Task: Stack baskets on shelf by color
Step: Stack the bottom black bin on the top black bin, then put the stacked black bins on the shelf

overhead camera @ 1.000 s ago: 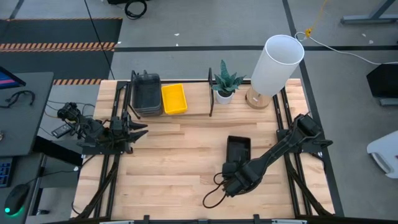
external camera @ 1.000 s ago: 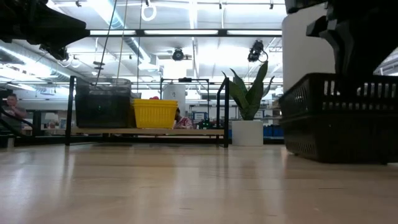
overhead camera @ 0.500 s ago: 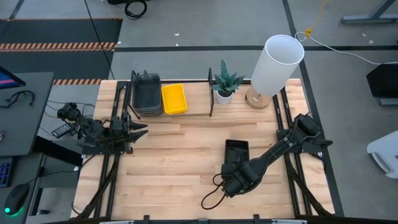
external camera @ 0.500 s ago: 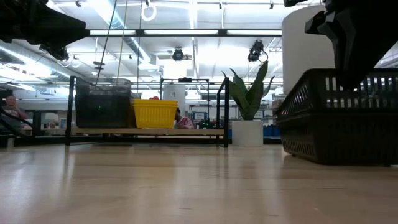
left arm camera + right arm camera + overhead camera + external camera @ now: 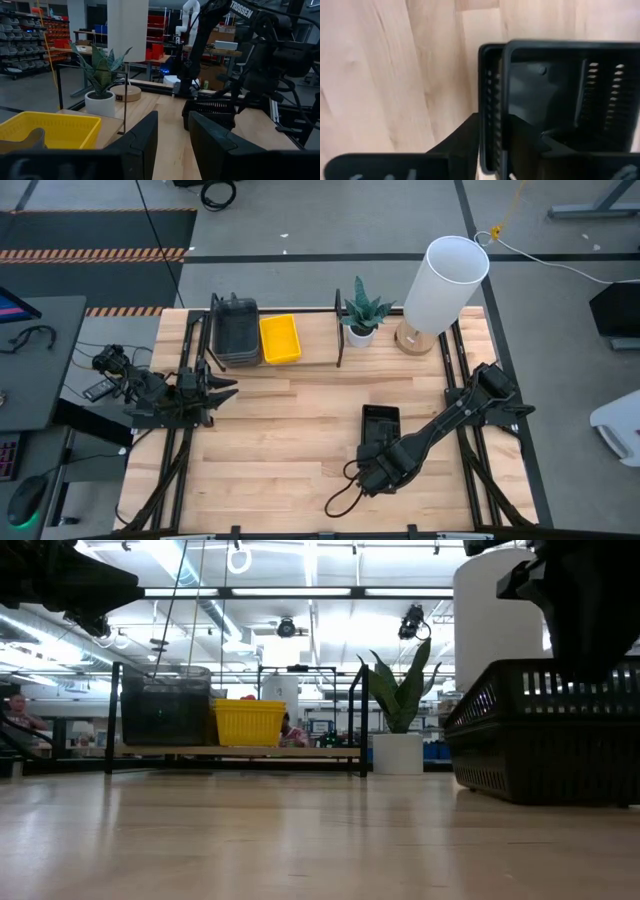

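Note:
A black mesh basket (image 5: 381, 420) sits bottom-down on the tabletop right of centre; in the low view the basket (image 5: 540, 730) fills the right side. My right gripper (image 5: 381, 444) is at its near end, opening around its wall. The shelf (image 5: 318, 340) stands along the far edge and carries a stack of dark grey baskets (image 5: 235, 330) and a yellow basket (image 5: 279, 338). My left gripper (image 5: 232, 387) hovers open and empty near the table's left edge, pointing right. The other baskets are on the shelf. My right gripper (image 5: 492, 131) is part open around the black mesh basket's near end wall (image 5: 492, 95), which shows a double rim. One finger (image 5: 462, 137) is outside the wall and the other finger (image 5: 530, 145) inside. The fingers come down slanting from the near side. The basket's bottom stays on the table.
A potted plant (image 5: 360, 312) and a tall white lamp (image 5: 445, 280) stand at the far edge, right of the shelf. Bare tabletop (image 5: 290, 430) spreads between the arms. A black cable (image 5: 342, 495) loops near the right gripper. A person (image 5: 18, 712) sits beyond the table.
My right gripper has drawn the black mesh basket a little way toward the table's near edge, and the basket looks slightly larger in the low view. The gripper has opened a little.

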Tool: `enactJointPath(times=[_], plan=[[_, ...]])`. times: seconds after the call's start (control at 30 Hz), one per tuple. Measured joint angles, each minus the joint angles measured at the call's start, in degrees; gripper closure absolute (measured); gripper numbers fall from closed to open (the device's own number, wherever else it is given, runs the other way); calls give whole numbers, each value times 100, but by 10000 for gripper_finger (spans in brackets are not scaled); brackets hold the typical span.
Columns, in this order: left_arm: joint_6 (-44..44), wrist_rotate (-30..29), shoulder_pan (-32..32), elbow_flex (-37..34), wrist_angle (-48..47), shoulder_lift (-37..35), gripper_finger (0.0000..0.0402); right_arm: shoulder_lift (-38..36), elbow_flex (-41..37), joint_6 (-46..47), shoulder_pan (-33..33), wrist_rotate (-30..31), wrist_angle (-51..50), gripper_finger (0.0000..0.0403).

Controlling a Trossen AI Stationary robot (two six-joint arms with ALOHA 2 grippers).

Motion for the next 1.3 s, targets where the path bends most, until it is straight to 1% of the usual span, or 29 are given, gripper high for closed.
enactJointPath(times=[0.1, 0.27, 0.43, 0.67, 0.8, 1.0, 1.3], plan=[[-1, 0, 1, 0, 0, -1, 285, -33, 0, 7, -28, -135, -29, 289], [0, 1, 0, -1, 0, 0, 285, -84, 2, 49, -48, -118, 51, 272], [0, 0, 0, 0, 0, 0, 285, -71, 4, 233, -47, 319, 161, 247], [0, 0, -2, 0, 0, -1, 285, -6, 2, 265, -75, 372, 379, 196], [0, 2, -2, -1, 0, -1, 285, -6, 2, 265, -116, 473, 401, 177], [0, 1, 1, 0, 0, -1, 285, -6, -279, 253, -225, 467, 710, 176], [0, 2, -1, 0, 0, 0, 285, -2, -955, 236, -430, 99, 1647, 194]])
